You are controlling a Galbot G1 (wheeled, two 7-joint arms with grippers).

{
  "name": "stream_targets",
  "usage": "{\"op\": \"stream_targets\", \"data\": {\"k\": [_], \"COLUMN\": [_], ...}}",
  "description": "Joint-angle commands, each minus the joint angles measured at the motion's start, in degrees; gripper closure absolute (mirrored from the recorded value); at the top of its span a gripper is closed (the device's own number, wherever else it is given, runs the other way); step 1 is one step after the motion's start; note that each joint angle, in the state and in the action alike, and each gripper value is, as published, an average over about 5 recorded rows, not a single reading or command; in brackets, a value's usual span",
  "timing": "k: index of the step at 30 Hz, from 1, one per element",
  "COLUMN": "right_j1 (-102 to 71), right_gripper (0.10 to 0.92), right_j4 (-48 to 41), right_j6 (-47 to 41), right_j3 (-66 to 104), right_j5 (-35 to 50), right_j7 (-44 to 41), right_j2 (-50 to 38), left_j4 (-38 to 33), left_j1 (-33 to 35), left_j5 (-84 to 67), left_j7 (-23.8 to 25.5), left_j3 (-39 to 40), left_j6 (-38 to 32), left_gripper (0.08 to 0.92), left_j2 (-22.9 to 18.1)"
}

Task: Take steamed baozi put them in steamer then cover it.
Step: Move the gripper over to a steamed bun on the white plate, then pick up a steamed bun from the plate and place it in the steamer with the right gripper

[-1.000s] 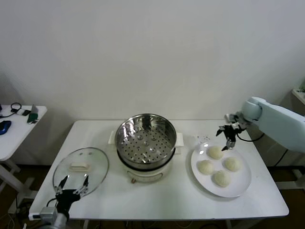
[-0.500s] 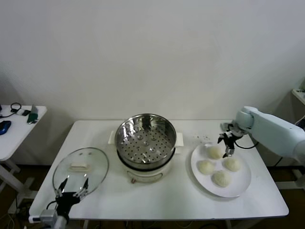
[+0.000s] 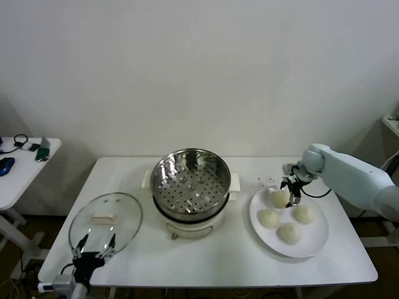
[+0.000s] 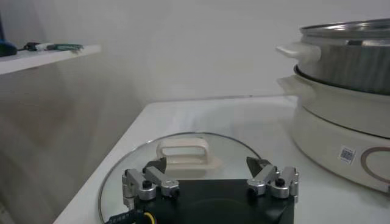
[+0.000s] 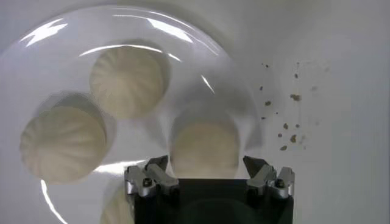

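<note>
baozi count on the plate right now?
4, all on the white plate: far one under the right gripper, left one, right one, near one. None in the steamer.

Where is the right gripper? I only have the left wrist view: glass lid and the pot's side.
Observer: The right gripper is down at the white plate, jaws apart on either side of the far bun.
Operator: Is that bun lifted?
Observer: No, it sits on the plate. I cannot tell whether the fingers touch it.
Operator: Anything in the steamer?
Observer: Nothing. Its perforated basket is bare, and all four baozi are on the plate. The left gripper waits open over the lid at the table's front left.
</note>
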Motion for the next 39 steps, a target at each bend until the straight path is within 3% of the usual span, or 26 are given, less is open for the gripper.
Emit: {"op": "stream_targets", "data": {"k": [1,11,18,25,33,39], "right_j1": [-0.4,3.6,23.5,43.6,49.1,42.1], "right_gripper": [0.280,0.387,0.389,0.389,0.389,0.389], "right_j4": [-0.4,1.2,9.9,18.7,32.2,31.2], "right_j6": [-0.2,2.0,8.4,16.9,27.0,29.7], "right_j3": [0.4,-1.5,-12.8,-18.8,-16.4,-16.0], "right_j5": [-0.4,-0.7,3.8,6.4,-1.5,-10.2], "right_j7": [0.4,-1.2,-4.5,-6.2,-3.9,0.6], "right_j2": [0.3,0.0,-0.5,5.5,14.1,21.4], "left_j4": [0.1,0.2,-0.1,-0.4,-0.7,-1.1], "left_j1": [-0.2,-0.2,0.3,0.2,-0.9,-1.4], "left_j5": [0.1,0.0,-0.1,-0.1,-0.4,-0.6], "left_j7": [-0.1,-0.2,-0.2,-0.3,-0.2,-0.2], "left_j3": [0.0,-0.1,0.1,0.3,0.8,1.1], "left_j6": [0.1,0.0,-0.2,-0.1,0.2,0.4], "left_gripper": [0.177,0.177,0.177,0.177,0.177,0.177], "left_j2": [0.0,0.0,0.4,0.7,0.7,0.7]}}
